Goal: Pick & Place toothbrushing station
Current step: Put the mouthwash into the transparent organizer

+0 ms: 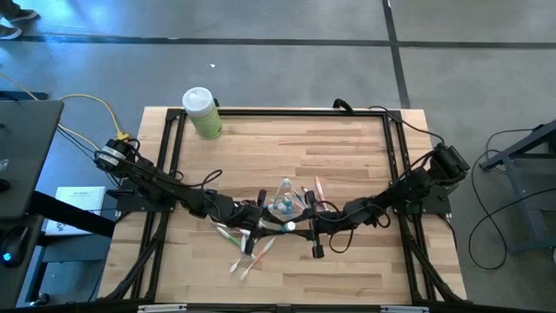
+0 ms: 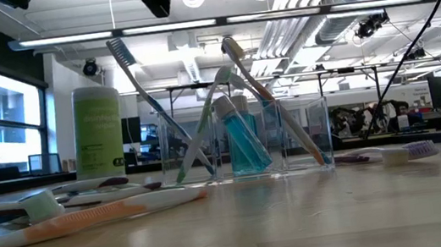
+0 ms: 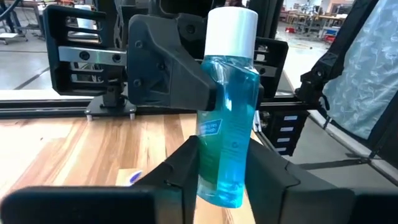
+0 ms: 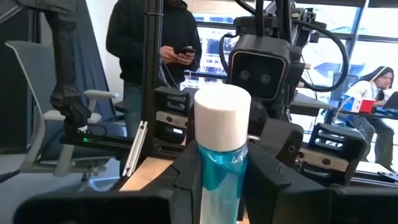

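High view: a handover looks in hand at table centre, with the teal tube just at 6 o'clock of the clear cup, the left gripper at the tube's 9 and the right gripper at its 3. Left wrist view: the smooth, glossy, white-capped cylinder sits within that claw, though I cannot tell whether it grips. Right wrist view: the right claw is nearly closed and pinches the tube snugly below its cap, so next the left should let go fully.

Both arms reach in from the desk's side edges and meet well above its middle. The left gripper and right gripper face each other, each with its fingers on either side of the same tube, held upright between them.
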{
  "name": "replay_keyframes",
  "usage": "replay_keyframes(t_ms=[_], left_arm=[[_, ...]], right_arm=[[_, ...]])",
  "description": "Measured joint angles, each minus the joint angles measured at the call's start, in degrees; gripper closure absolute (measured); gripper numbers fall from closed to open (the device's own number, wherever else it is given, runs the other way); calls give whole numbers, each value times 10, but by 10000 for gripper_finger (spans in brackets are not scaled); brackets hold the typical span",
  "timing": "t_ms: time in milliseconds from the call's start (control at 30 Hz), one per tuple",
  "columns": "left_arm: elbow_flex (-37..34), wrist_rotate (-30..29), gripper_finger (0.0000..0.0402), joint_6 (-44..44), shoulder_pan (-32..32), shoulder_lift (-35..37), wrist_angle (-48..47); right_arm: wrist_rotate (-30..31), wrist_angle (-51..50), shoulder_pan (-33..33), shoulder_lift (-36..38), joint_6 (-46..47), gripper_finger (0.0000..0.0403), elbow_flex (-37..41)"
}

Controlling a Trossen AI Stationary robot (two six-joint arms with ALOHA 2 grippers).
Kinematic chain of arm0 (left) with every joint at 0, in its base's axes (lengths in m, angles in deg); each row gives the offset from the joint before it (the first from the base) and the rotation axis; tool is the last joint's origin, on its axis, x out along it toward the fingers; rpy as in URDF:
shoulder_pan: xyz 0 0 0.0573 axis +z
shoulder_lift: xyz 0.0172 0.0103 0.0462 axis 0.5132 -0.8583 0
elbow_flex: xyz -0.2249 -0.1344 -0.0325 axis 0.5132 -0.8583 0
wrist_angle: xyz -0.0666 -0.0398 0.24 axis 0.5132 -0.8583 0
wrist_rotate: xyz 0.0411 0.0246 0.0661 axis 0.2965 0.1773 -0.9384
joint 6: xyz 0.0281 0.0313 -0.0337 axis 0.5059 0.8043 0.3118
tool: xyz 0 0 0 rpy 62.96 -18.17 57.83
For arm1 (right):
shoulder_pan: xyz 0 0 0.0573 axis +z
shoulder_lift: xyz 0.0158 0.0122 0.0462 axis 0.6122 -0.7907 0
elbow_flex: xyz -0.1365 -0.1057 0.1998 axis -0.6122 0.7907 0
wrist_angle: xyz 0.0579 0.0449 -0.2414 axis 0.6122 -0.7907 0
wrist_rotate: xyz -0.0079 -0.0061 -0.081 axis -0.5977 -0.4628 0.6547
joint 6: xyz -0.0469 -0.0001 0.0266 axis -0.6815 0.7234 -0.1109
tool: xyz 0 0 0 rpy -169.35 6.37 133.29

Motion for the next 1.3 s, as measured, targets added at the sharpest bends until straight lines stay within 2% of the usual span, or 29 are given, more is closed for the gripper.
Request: replay_keyframes(t_ms=[200, 433, 567, 767, 900, 1067, 1300], left_arm=[[0, -15, 264, 12, -2, 0, 1], [1, -104, 259, 42, -29, 9, -45], [1, -202, 259, 70, -57, 28, -90], [0, -418, 258, 115, -124, 56, -103], [1, -550, 258, 154, -178, 69, -103], [0, -670, 258, 227, -230, 73, -102], [1, -758, 258, 295, -257, 73, -102]], right_arm=[[3, -25, 5, 0, 4, 333, 0], [130, -89, 50, 2, 6, 333, 0], [208, -125, 65, 2, 47, 333, 0], [304, -230, 47, 2, 167, 333, 0], [306, -225, 34, 2, 170, 333, 0], [286, -226, 18, -18, 200, 333, 0], [289, -176, 1, -79, 217, 333, 0]])
